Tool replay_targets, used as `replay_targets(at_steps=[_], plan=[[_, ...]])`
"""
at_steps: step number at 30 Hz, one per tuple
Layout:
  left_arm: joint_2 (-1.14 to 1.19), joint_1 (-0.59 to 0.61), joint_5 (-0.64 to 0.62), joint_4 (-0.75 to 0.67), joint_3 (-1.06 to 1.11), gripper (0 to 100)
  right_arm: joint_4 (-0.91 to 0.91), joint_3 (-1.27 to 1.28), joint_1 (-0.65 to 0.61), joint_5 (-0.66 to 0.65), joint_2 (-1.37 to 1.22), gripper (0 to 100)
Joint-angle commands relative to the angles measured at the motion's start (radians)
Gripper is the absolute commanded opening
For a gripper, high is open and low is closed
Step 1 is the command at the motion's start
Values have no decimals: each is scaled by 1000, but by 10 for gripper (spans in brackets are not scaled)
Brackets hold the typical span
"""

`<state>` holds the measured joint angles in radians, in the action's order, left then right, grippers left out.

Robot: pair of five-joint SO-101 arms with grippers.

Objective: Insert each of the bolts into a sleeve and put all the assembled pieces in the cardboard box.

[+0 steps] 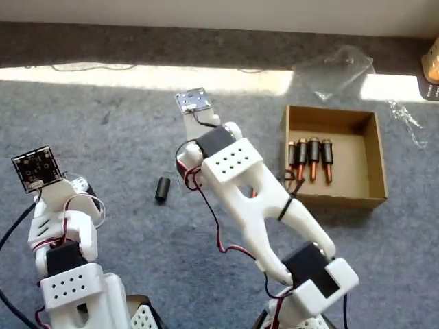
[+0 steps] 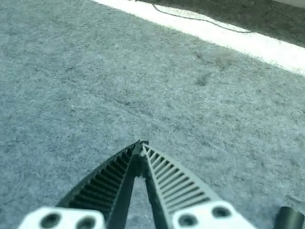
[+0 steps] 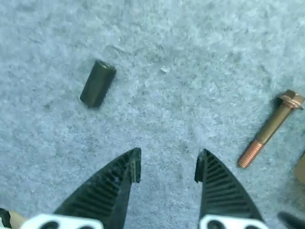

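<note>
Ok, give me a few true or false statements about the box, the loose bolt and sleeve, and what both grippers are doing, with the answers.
1. Four assembled pieces lie in the cardboard box. True.
2. A loose sleeve lies on its side on the carpet, outside the box. True.
3. The right gripper holds the bolt. False: its fingers are open and empty, and the bolt lies on the carpet off to one side.
4. The left gripper has its fingers wide open. False: they are shut, with nothing between them.
5. The bolt is already in the sleeve. False: the two lie apart on the carpet.
</note>
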<state>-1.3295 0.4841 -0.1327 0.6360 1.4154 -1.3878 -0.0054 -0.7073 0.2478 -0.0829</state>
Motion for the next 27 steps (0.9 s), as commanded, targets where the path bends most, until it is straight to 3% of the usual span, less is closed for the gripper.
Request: replay_targets(at_steps=[1, 9, 15, 27], plan=[[-4, 38, 0, -17, -7, 17, -94, -262, -38, 29, -134, 169], [-4, 39, 0, -20, 8, 17, -303, -820, -88, 235, -509, 169], [-4, 36, 0, -21, 18, 17, -361, -1139, -91, 351, -702, 169], [-5, 35, 3, -21, 19, 17, -358, -1247, -127, 509, -832, 169]])
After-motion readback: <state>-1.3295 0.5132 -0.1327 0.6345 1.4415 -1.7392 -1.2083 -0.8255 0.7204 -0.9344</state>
